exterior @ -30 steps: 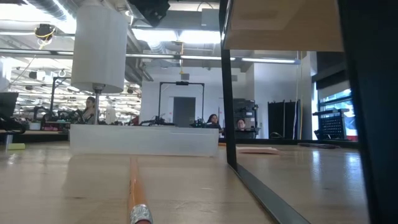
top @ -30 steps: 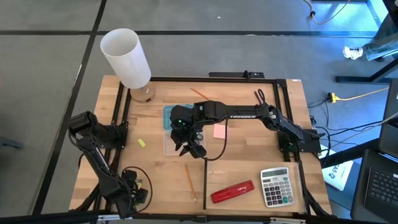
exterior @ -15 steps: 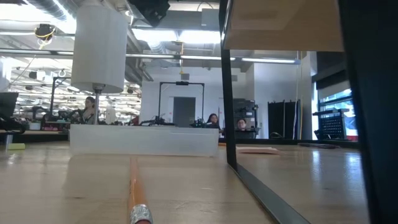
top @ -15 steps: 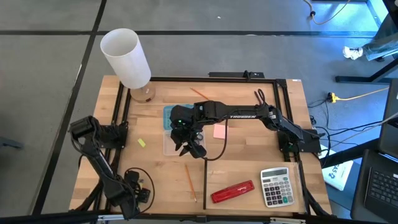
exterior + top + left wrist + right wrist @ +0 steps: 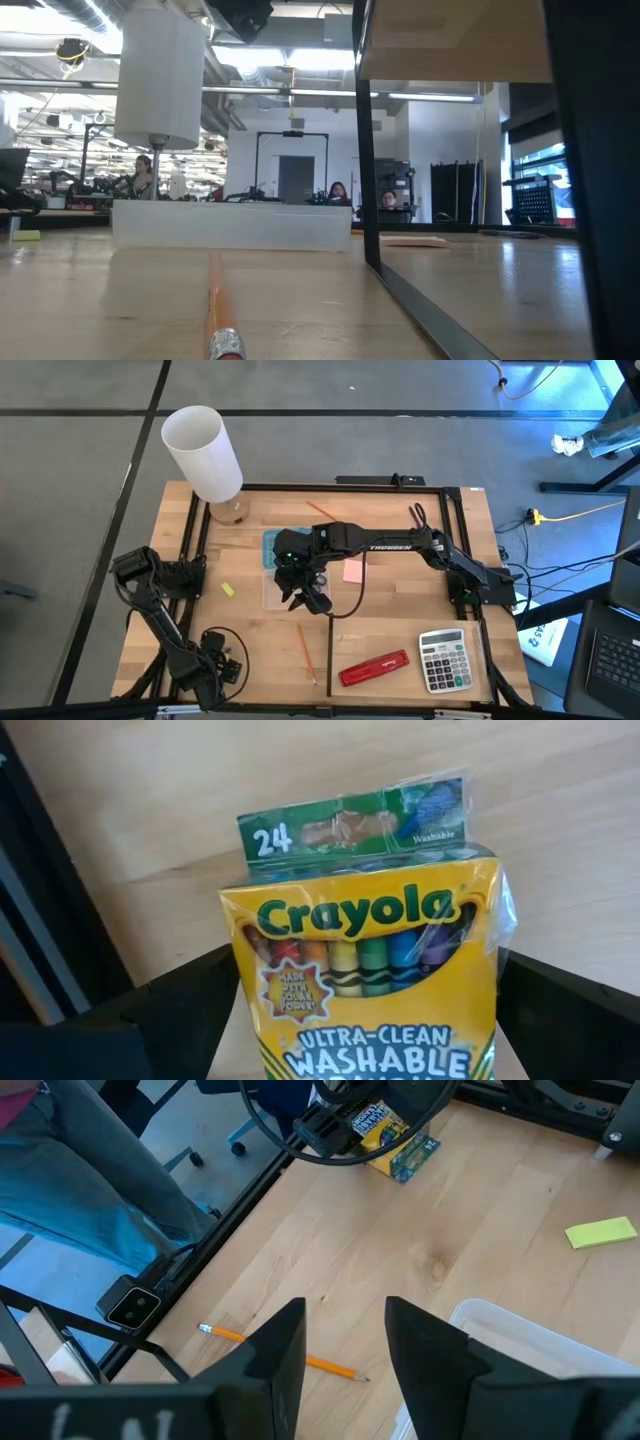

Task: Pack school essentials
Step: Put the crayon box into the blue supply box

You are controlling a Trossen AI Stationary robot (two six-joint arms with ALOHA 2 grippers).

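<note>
Progress, by my read: early, only the scissors packed. The table (image 5: 400,610) carries most of the kit loose. The clear bin (image 5: 270,575) sits mid-table, and I see the scissors' handles in the part that shows; the rest is hidden under the right arm. The crayon box (image 5: 365,950) is on the wood, between the left claw's open fingers at the near-left corner, well apart from the bin. The right claw (image 5: 345,1320) hangs over the bin's near edge, fingers parted to a medium gap, empty. Left to go in: crayon box, pink sticky pad (image 5: 353,571) just right of the bin, both pencils, and the yellow eraser (image 5: 228,589) left of the bin. I can't spot a pen. Counts: 1 white cylinder (image 5: 203,452) at the far-left corner, 1 bin, 1 grey calculator (image 5: 442,659) and 1 red stapler (image 5: 375,668) at the near edge (neither is for packing), 1 crayon box, 1 sticky pad, 1 scissors, 2 orange pencils (one in front of the bin (image 5: 306,652), one behind it (image 5: 322,510)), 1 eraser.
</note>
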